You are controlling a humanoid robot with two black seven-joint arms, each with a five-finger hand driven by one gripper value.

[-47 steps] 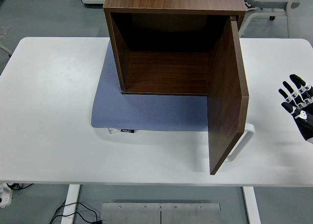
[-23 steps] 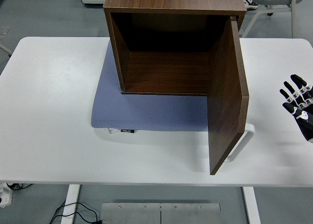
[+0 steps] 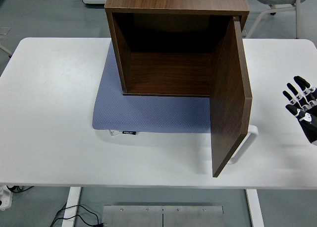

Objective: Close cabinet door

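brown cabinet (image 3: 168, 43) facing near edge, door (image 3: 230, 98) swung wide toward it, right hand (image 3: 303, 107) spread, empty

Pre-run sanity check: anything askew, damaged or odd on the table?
Nothing damaged or spilled. The cabinet sits on the blue mat with its door swung fully open, as the task expects. Right hand waits open at the table's right edge.

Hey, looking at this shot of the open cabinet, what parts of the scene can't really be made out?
Head view only:
- Right hand: wrist and arm cut off by the picture's right edge.
- Left hand: out of frame.
- Door outer face: turned away; only a white handle peeks past it.
- Cabinet upper interior: in shadow.
- Blue mat label: too small to read.
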